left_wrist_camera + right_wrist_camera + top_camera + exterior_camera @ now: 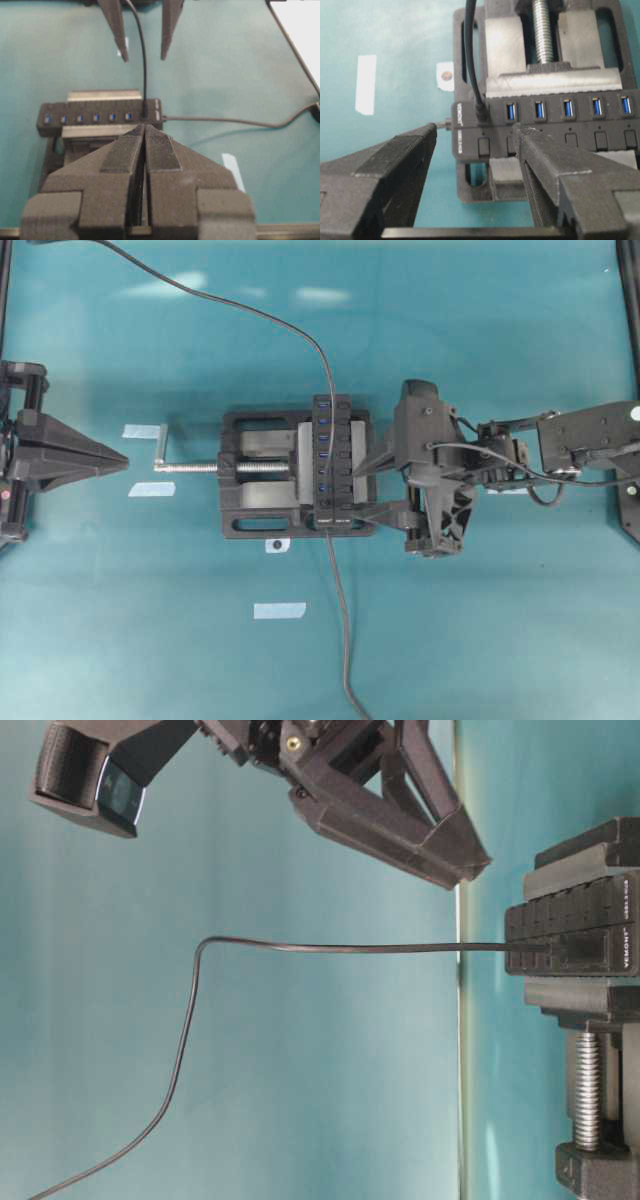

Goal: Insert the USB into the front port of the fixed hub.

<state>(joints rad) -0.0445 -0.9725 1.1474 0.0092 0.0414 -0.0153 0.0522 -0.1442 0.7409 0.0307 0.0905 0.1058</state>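
The fixed hub is a black bar with blue ports, clamped in the vise. The USB sits plugged into the front port at the labelled end, and its thin cable rises from it. My right gripper is open, with one finger on each side of the hub's front end, just short of the plug and touching nothing. It hangs a little above the hub in the table-level view. My left gripper is shut and empty, far to the left.
The black vise holds the hub, and its silver screw handle points left. The hub's own cable leaves the front end towards the near table edge. Pale tape strips lie on the teal table.
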